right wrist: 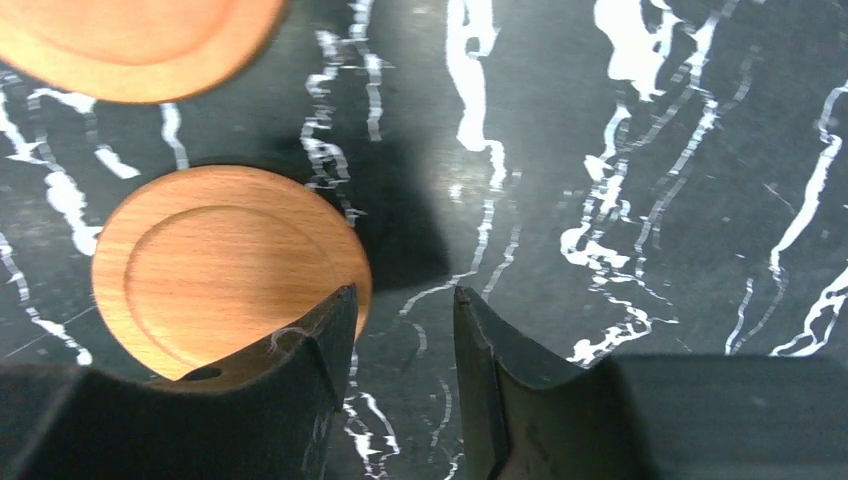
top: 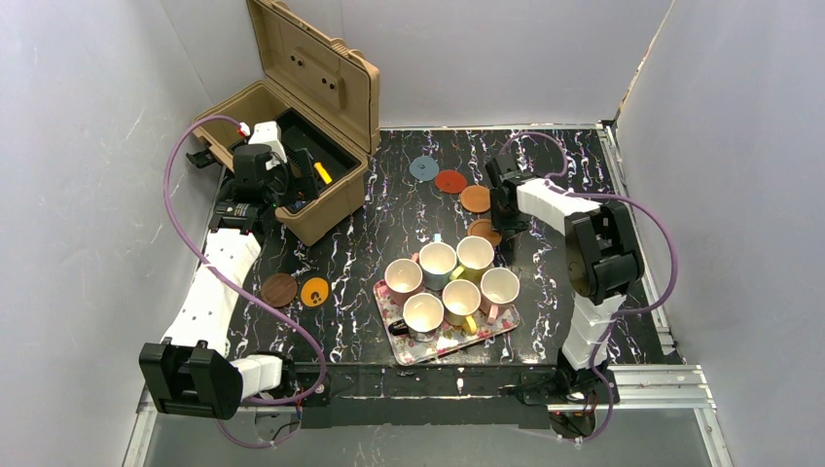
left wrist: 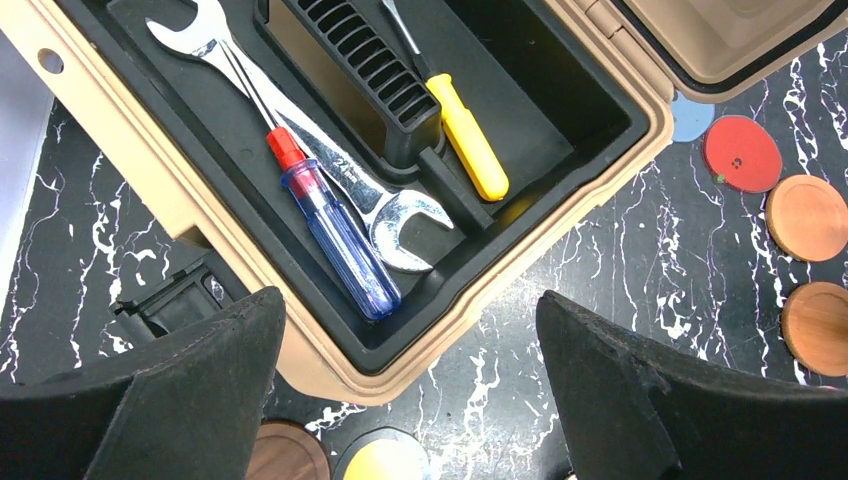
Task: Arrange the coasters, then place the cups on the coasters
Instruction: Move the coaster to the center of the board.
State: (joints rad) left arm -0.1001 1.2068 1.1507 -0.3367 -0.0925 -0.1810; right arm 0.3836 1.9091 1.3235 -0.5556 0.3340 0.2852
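Note:
Six coasters lie on the black marbled table. A blue-grey one [top: 423, 168], a red one [top: 449, 181] and an orange one [top: 475, 198] form a diagonal line at the back, with a wooden orange one [top: 484, 232] below them. A dark brown coaster [top: 279, 289] and a yellow-orange one [top: 314, 292] lie at the left. Several cups [top: 437, 260] stand together on the floral tray [top: 448, 339]. My right gripper [right wrist: 402, 295] hovers low, open a little with only table between its fingers, the wooden coaster [right wrist: 225, 265] just left of it. My left gripper [left wrist: 408, 300] hangs wide open over the toolbox corner.
An open tan toolbox [top: 292, 175] stands at the back left, holding a blue-handled screwdriver [left wrist: 335, 235], a wrench [left wrist: 395, 215] and a yellow-handled screwdriver [left wrist: 470, 145]. Its lid [top: 316, 68] stands upright. Grey walls close in the table on three sides.

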